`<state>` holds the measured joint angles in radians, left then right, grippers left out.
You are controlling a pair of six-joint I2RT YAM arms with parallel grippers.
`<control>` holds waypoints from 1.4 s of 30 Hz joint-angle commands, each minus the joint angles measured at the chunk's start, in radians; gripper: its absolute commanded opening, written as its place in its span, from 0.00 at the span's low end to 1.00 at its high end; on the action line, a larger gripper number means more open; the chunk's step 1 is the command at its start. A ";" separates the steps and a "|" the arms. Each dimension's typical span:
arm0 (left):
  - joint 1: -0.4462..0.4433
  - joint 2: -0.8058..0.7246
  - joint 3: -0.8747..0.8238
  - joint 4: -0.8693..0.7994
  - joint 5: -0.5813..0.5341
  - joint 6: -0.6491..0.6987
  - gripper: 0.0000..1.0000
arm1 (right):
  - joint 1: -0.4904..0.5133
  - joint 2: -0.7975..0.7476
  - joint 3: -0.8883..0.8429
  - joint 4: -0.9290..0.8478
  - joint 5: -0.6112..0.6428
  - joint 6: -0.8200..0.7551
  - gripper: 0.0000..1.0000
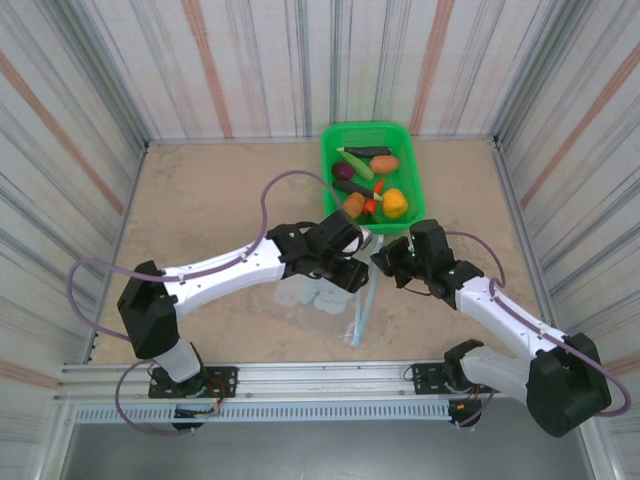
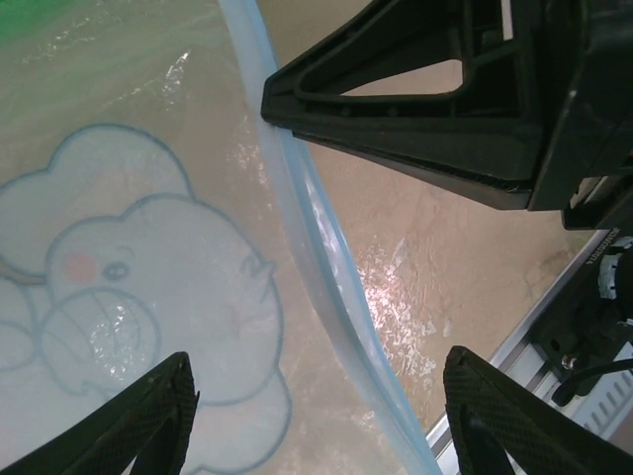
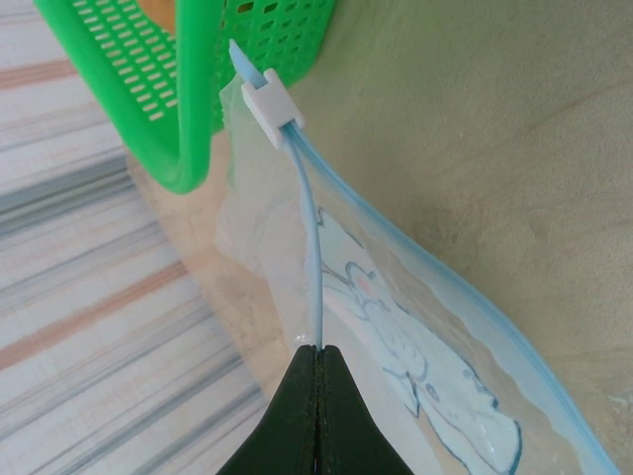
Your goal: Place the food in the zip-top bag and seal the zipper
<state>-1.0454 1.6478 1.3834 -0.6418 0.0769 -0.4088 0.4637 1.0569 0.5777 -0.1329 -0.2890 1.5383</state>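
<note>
Food [image 1: 368, 183] lies heaped in the green basket [image 1: 365, 127] toward the far right of the desk [image 1: 220, 200] in the top view. None of it is in the bag [image 1: 300, 298], which lies with its zipper side held up near the middle of the desk's near edge. The zipper [image 1: 360, 315] runs along the bag's right side, from just beside the basket toward the near edge. The left end effector [image 1: 348, 272] hangs over the bag, and the right end effector [image 1: 381, 262] sits just right of it at the zipper.

From the left wrist, the bag [image 2: 148, 247] shows a pale blue cartoon print, and the zipper [image 2: 326, 287] crosses the frame diagonally. The left end effector [image 2: 318, 361] is released, its fingers [image 2: 148, 426] spread wide above the plastic and gripping nothing. The right end effector [image 2: 282, 109] meets the zipper with its tip.

From the right wrist, the right end effector [image 3: 316, 348] is clenched on the zipper [image 3: 313, 247], a thin strip rising from between its fingers. The white slider [image 3: 269, 107] sits at the strip's far end, beside the basket [image 3: 188, 89]. The bag [image 3: 415, 366] spreads to the right in this view.
</note>
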 commanded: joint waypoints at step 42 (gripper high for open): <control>0.103 -0.195 -0.092 -0.138 -0.097 -0.144 0.00 | 0.059 0.086 0.290 -0.044 -0.015 -0.356 0.60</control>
<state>-0.9829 1.5410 1.3411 -0.7395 -0.0853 -0.5125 0.5117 1.1423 0.8356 -0.1608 -0.2600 1.3407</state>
